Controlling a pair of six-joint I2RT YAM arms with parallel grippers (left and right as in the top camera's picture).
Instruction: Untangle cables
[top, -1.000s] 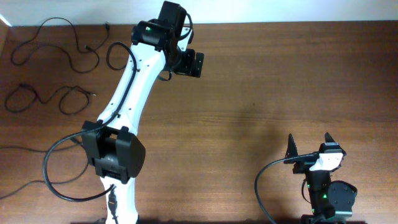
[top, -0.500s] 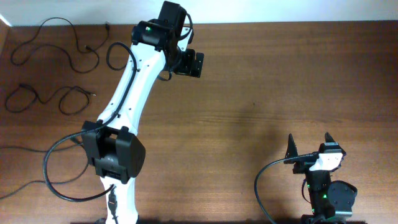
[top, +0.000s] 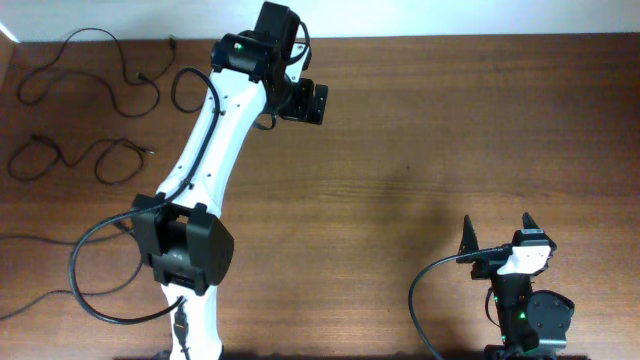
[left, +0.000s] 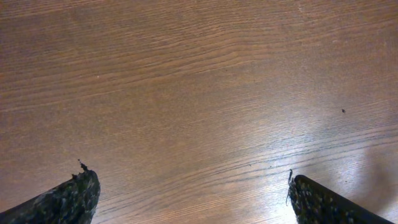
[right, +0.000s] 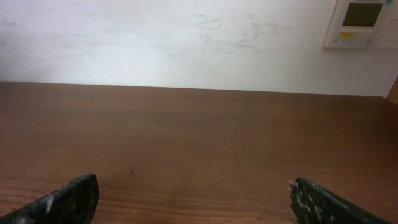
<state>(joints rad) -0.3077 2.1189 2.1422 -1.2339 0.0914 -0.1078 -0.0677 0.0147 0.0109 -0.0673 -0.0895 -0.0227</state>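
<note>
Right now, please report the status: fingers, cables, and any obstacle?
Left fingers open, empty, over bare wood. Right fingers open, empty, near its base. Cables loosely looped at far left corner, untouched. No obstacle seen.

We can read no text, label, brand or number in any of the views. The one thing that seems to carry writing is the white rectangular wall panel (right: 362, 25) with a small greyish display, at the top right of the right wrist view. Whatever stands on that display is too small and blurred for us to make out.
</note>
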